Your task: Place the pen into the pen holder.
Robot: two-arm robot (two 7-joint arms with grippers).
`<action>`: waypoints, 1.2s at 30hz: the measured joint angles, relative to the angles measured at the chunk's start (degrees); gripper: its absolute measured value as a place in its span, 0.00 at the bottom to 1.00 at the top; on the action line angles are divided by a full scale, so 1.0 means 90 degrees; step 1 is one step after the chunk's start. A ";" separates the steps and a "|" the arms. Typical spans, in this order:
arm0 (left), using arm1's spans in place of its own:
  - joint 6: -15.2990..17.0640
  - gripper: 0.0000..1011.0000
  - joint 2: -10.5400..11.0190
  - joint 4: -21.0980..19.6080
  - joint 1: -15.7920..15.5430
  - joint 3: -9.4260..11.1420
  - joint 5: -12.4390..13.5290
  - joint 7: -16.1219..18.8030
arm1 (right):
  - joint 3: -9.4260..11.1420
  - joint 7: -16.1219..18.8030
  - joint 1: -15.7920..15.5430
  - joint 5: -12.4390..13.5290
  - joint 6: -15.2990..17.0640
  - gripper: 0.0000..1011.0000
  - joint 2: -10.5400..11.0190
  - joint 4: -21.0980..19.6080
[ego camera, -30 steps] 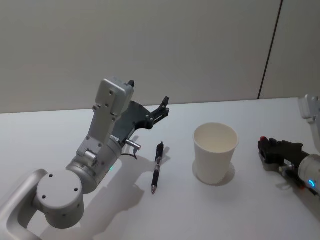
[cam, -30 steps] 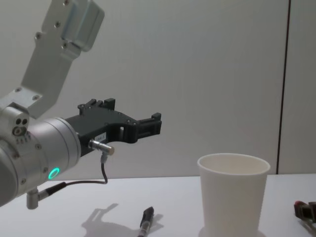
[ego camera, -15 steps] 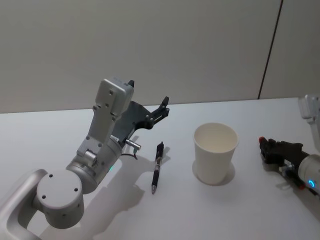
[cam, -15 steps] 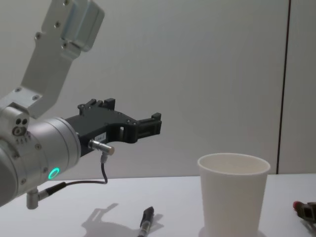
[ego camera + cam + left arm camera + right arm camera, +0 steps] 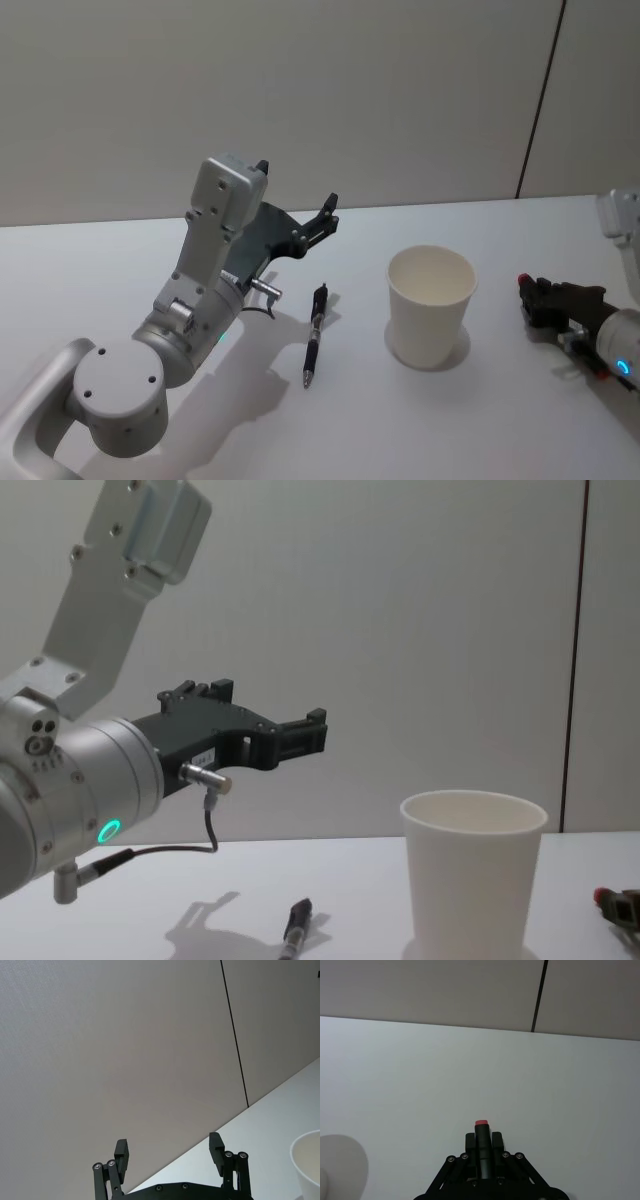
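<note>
1. Currently my left gripper (image 5: 169, 1145) hangs above the desk (image 5: 480, 420), its fingers spread wide and empty, aimed at the wall. The black pen (image 5: 314, 335) lies flat on the desk below it, left of the white paper cup (image 5: 428, 322) and clear of it.
2. The pen is thin and lies flat. If I misjudge height, the fingers could scrape the desk or roll the pen away.
3. A grip near one end could let the pen swing, so its tip catches the cup's rolled rim.
4. The cup looks light and empty. A nudge from the pen or fingers might tip it.
5. My right gripper (image 5: 528, 296) rests on the desk right of the cup, its fingers closed on a red-tipped stick (image 5: 481, 1132). I'd lift it toward the cup.
</note>
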 joint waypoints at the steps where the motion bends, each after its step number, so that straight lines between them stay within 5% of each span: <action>1: 0.0000 0.99 0.0000 0.0000 0.0000 0.0000 0.0000 0.0000 | 0.0000 0.0000 0.0000 0.0000 0.0000 0.18 0.0000 0.0000; 17: 0.0000 0.99 0.0000 0.0000 0.0000 0.0000 0.0000 0.0000 | -0.0017 -0.0006 0.0052 -0.0007 -0.0139 0.18 -0.0051 0.0077; 36: 0.0000 0.99 0.0000 0.0000 0.0000 0.0000 0.0000 0.0000 | -0.0001 -0.0243 0.0459 -0.0094 -0.1326 0.18 -0.0302 0.0218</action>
